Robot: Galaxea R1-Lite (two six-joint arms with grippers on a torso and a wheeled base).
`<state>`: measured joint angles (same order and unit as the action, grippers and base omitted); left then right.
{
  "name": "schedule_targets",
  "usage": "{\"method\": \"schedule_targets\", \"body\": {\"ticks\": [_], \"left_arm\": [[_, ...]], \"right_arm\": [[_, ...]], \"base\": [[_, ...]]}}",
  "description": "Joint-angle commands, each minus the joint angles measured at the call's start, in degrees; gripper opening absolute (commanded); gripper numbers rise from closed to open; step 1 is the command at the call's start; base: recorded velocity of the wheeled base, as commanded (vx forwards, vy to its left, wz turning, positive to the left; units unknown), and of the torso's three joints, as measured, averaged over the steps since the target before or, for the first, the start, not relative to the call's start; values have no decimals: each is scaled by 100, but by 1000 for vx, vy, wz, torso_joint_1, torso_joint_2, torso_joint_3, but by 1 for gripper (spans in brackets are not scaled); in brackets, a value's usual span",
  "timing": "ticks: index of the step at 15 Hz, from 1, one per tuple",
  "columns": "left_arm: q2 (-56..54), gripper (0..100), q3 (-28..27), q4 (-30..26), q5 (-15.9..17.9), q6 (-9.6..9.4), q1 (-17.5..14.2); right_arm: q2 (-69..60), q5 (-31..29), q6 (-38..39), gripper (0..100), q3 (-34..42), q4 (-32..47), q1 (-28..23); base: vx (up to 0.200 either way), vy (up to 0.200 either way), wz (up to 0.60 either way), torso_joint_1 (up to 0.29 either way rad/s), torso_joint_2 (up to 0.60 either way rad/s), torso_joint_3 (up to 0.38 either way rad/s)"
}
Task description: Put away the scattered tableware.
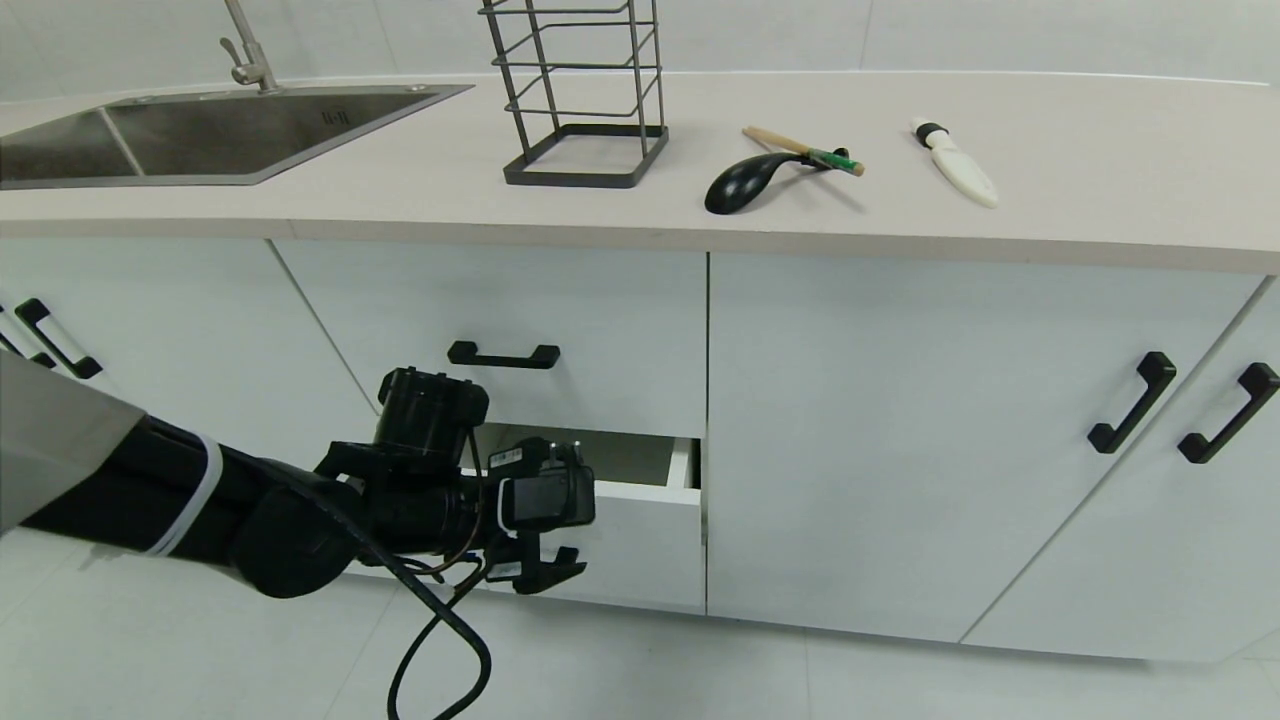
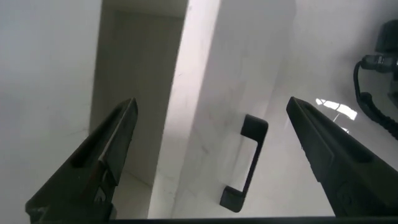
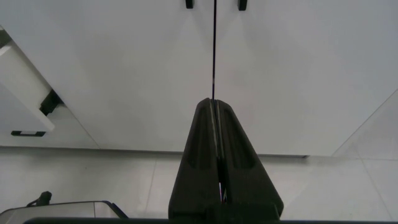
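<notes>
The scattered tableware lies on the desk (image 1: pixel 1100 150), toward its right part: a black spoon (image 1: pixel 745 180) with its bowl near the front edge, a pair of wooden chopsticks (image 1: pixel 803 151) with a green band resting across the spoon's handle, and, well apart to the right, a white utensil (image 1: pixel 955 162) with a black band at its far end. A dark wire rack (image 1: pixel 585 95) stands upright to the left of the spoon, and farther left a steel sink (image 1: pixel 200 130) with a faucet (image 1: pixel 245 45) is set into the desk. Below the rack, the lower drawer (image 1: pixel 640 500) is pulled partly out, a dark gap showing above its white front, while the upper drawer's black handle (image 1: pixel 503 354) sits on a front that is flush with the cabinets. The left pincer (image 1: pixel 565 520) is low in front of that lower drawer; in the left wrist view the left pincer (image 2: pixel 211 158) stands wide apart with nothing gripped, and the drawer's black handle (image 2: pixel 244 163) shows between its fingers (image 2: pixel 112 155), farther off and not touched by either one. The right pincer (image 3: pixel 216 155) has its two fingers pressed flat together with nothing between them, pointing at the seam of two white cabinet doors (image 3: pixel 298 68).
</notes>
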<state>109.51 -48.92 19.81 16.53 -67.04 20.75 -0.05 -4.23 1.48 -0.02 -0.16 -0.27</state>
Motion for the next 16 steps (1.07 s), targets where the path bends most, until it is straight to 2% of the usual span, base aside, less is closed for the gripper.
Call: {"method": "schedule_targets", "body": {"ticks": [1,7,13,14,16], "left_arm": [[0,100,84,5,17,-20,-1],[-79,100,190,5,52,-55,-1],[-404,100,638,-3,52,-55,-1],[-659,100,963,-3,52,-64,-1],[-940,100,1253,-3,52,-64,52]], "right_arm": [[5,1,2,0,-6,-2,0],[5,1,2,0,2,-2,0],[5,1,2,0,-6,-2,0],[5,1,2,0,2,-2,0],[5,1,2,0,-6,-2,0]], "base": [[0,0,0,0,0,0],[0,0,0,0,0,0],[0,0,0,0,0,0],[0,0,0,0,0,0],[0,0,0,0,0,0]]}}
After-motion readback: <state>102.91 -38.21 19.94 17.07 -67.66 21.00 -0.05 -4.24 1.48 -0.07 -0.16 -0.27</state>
